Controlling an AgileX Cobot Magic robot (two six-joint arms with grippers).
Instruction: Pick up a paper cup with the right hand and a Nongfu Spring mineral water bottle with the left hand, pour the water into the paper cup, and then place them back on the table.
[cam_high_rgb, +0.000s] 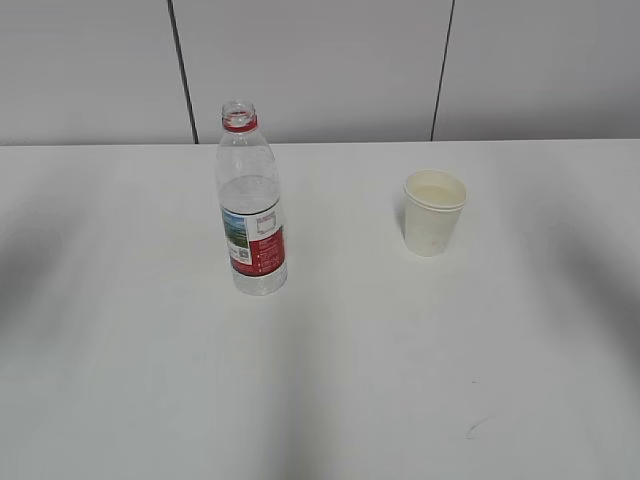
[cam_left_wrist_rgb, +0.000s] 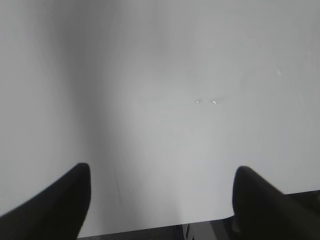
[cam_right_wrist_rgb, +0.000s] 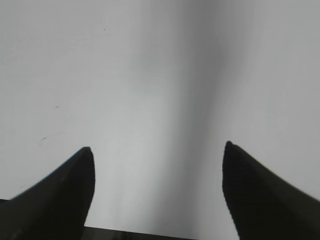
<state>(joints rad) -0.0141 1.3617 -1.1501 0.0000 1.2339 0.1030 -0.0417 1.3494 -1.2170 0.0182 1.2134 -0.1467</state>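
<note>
The left hand (cam_left_wrist_rgb: 160, 200) hangs over bare table (cam_left_wrist_rgb: 165, 90) with its two fingers spread wide and nothing between them; its wrist view shows no bottle. The right hand (cam_right_wrist_rgb: 157, 185) is likewise spread wide and empty over plain tabletop, with no cup in its view. Neither arm appears in the exterior view.

Out on the table, the Nongfu Spring mineral water bottle (cam_high_rgb: 250, 215) stands upright on the left, uncapped, with the water (cam_high_rgb: 248, 195) reaching roughly two-thirds of its height. The paper cup (cam_high_rgb: 434, 213) stands upright to the right and slightly farther back, well apart from the bottle.

The step in hand looks like the approach. To do it well, the left fingers should close around the bottle's labelled midsection, gently, since an open, thin-walled bottle may spill if squeezed. The right should take the cup below its rim without crushing it.
</note>
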